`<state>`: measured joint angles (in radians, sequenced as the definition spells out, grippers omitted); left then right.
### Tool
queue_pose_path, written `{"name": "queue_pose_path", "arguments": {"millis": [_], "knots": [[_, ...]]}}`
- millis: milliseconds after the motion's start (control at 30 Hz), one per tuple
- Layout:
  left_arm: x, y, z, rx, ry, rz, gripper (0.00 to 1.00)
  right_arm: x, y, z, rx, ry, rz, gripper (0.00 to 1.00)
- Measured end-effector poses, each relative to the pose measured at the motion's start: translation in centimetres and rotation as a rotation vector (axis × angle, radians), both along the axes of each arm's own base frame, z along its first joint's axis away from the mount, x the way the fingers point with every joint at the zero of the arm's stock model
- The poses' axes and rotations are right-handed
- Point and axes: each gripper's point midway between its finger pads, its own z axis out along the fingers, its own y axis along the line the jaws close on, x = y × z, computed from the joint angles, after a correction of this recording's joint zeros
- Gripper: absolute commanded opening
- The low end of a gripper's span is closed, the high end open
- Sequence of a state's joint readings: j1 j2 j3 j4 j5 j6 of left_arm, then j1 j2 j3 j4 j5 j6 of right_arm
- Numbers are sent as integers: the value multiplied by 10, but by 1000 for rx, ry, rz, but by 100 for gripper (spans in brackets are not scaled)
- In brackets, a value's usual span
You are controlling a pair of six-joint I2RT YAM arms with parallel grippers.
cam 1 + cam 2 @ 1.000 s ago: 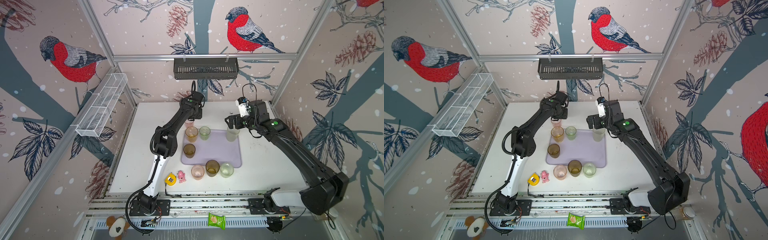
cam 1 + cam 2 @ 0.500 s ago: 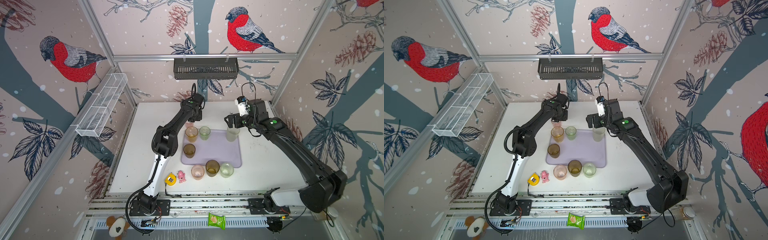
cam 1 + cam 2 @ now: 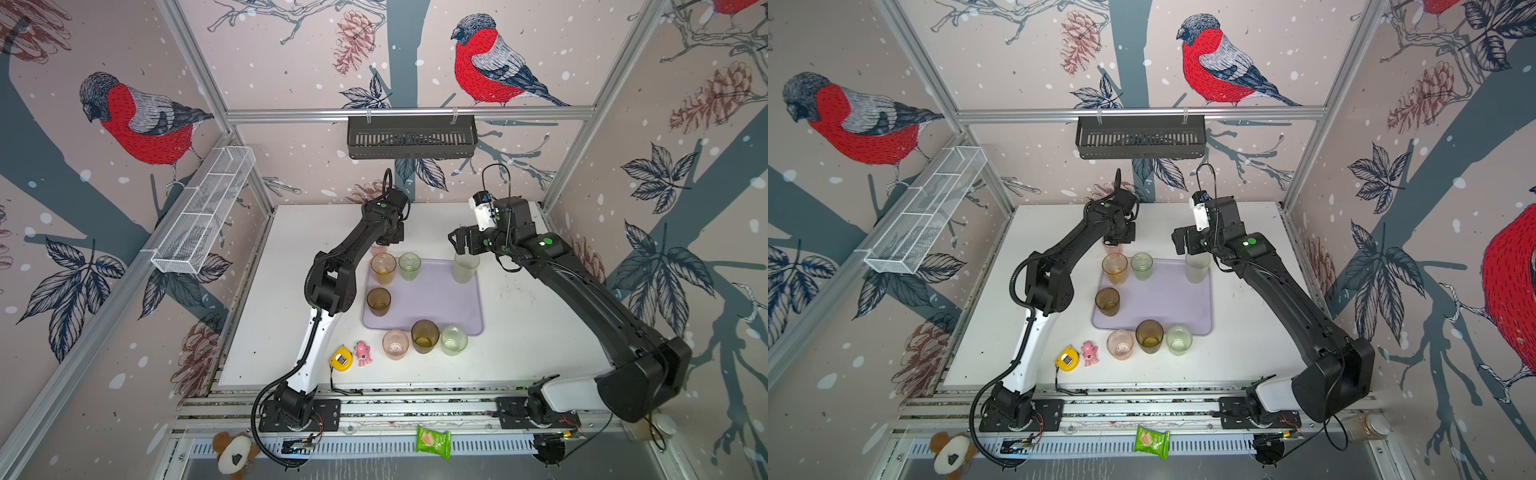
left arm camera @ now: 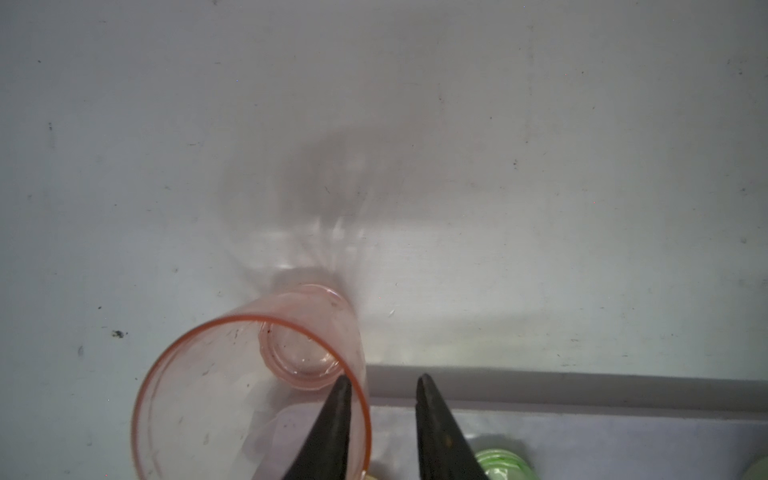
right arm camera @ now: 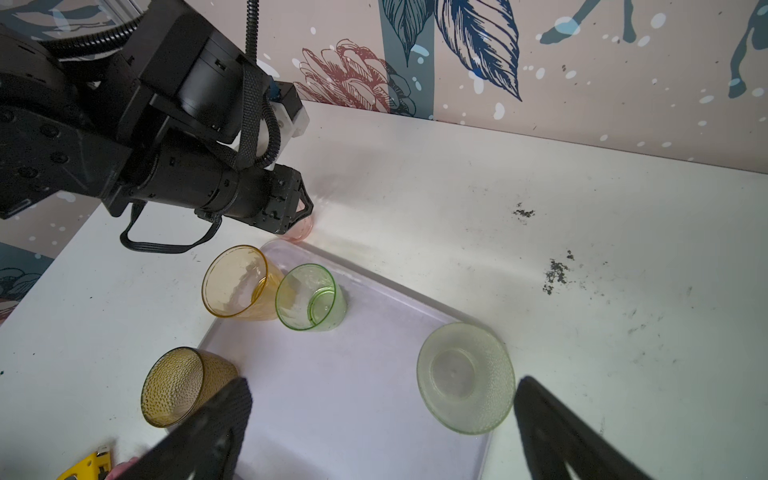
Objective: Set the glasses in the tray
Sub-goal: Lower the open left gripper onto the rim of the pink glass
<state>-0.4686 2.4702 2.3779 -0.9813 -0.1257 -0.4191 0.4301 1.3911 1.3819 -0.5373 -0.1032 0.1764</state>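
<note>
Currently at the grasp step on the far pink glass (image 4: 249, 395), judging by the left gripper (image 4: 384, 377). Reading the dial in the top views from the middle of the tray (image 3: 432, 299), with twelve toward the back wall.

At six, nearest, a row of three: near pink glass (image 3: 395, 343), brown glass (image 3: 424, 336), pale green glass (image 3: 454, 340), at or just off the near rim, hard to tell which. At nine, second brown glass (image 3: 378, 301) along the left rim line. At ten to eleven, amber glass (image 3: 383, 268) beside second green glass (image 3: 409, 266), the green clearly on the tray. At one, frosted glass (image 3: 465, 268) in the far right corner, below the right gripper (image 5: 382, 384), spread wide and empty. Farthest, past eleven, the far pink glass, upright on the bare table (image 3: 519, 332) just off the tray's far left corner.

Straddles that glass's wall in the left wrist view: one finger inside the rim, the other outside on the tray side. Jaws narrow but not pinched, with a sliver of gap on the outer side.

Calls next, probably, for pinching the wall, lifting straight up, then carrying toward five o'clock onto open tray floor. Risk of tilt with so thin a pinch.
</note>
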Motion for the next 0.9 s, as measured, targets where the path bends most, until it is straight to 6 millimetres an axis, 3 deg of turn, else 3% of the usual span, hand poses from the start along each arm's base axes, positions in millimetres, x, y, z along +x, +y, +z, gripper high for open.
{"name": "queue_pose_path", "arguments": {"millis": [900], "knots": [[0, 0, -2, 0, 4, 0, 15, 2, -3, 6, 9, -21, -3, 100]]}}
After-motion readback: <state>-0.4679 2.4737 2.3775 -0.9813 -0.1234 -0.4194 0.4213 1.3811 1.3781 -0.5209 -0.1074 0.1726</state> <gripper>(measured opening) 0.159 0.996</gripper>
